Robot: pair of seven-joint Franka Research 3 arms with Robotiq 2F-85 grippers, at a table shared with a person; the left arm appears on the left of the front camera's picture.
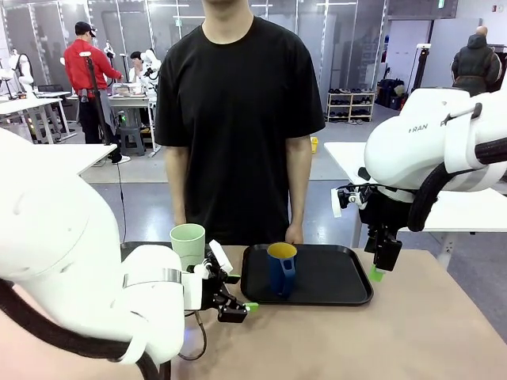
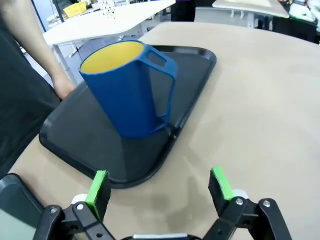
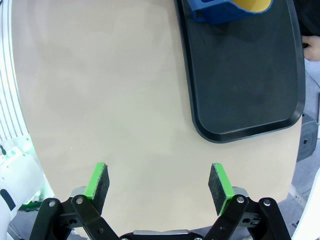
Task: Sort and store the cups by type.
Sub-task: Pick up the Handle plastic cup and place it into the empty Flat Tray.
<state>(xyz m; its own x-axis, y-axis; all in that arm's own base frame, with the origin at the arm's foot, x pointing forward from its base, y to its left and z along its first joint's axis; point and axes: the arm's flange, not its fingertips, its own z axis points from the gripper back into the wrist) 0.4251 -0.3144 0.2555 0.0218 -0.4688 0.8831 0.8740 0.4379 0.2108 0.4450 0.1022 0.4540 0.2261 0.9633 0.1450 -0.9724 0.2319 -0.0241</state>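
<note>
The dark blue mug (image 1: 281, 268) with a yellow inside stands upright on the left part of a black tray (image 1: 333, 279). In the left wrist view the mug (image 2: 131, 91) is straight ahead on the tray (image 2: 75, 137), handle turned to the picture's right. My left gripper (image 1: 242, 293) hovers low just left of the tray, open (image 2: 160, 187) and empty. The pale mint-green tumbler (image 1: 188, 242) stands upright behind my left arm. To the right of the tray, my right gripper (image 1: 379, 265) points down, open (image 3: 160, 182) above bare table. The mug (image 3: 225, 7) is at that view's top edge.
A person in a black shirt stands at the far side, one hand (image 1: 294, 234) resting at the tray's far edge. A second dark tray (image 2: 12, 192) lies left of the black one, partly behind my left arm. Bare tan tabletop (image 1: 412, 332) stretches in front and to the right.
</note>
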